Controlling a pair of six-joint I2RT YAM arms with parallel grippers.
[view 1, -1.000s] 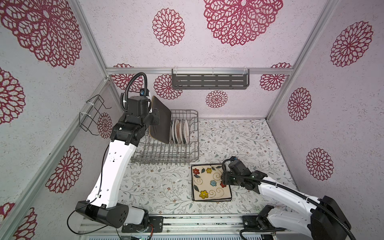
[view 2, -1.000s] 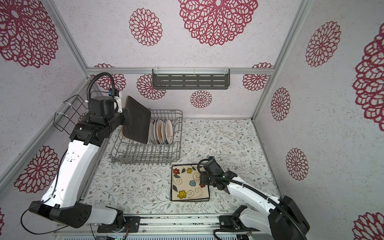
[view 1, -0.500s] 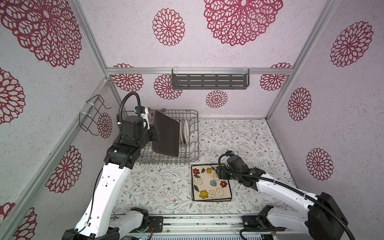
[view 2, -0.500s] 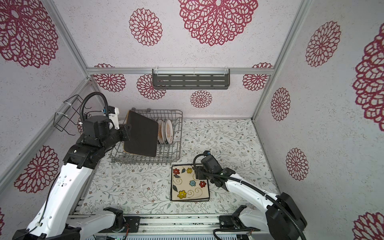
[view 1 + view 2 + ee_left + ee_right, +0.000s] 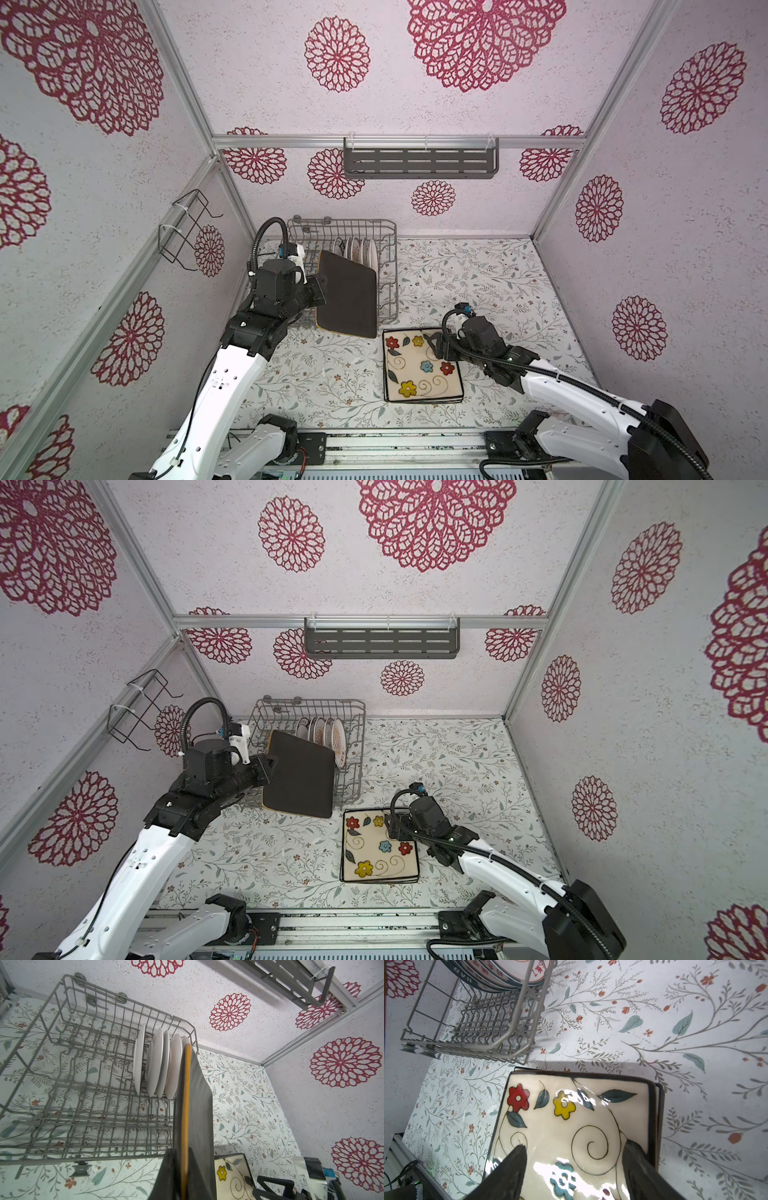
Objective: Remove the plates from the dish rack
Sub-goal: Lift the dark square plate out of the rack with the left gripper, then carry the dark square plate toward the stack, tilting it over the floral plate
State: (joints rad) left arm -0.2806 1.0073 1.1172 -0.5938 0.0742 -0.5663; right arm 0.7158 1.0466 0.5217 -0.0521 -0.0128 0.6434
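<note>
Evidently stiff, slick, breakable — the dark brown plate hung mid-frame, rim-pinched by the left gripper; the right gripper gaped.

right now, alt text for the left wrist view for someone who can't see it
The left hand grips the edge of the dark brown plate, seen edge-on with its tan rim. Behind it, small white plates stand upright in the grey dish rack; a cream floral plate lies flat on the table.

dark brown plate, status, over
Left end effector shut on dark brown plate, tilted, by dish rack. Right end effector open over floral plate, may block set-down.
</note>
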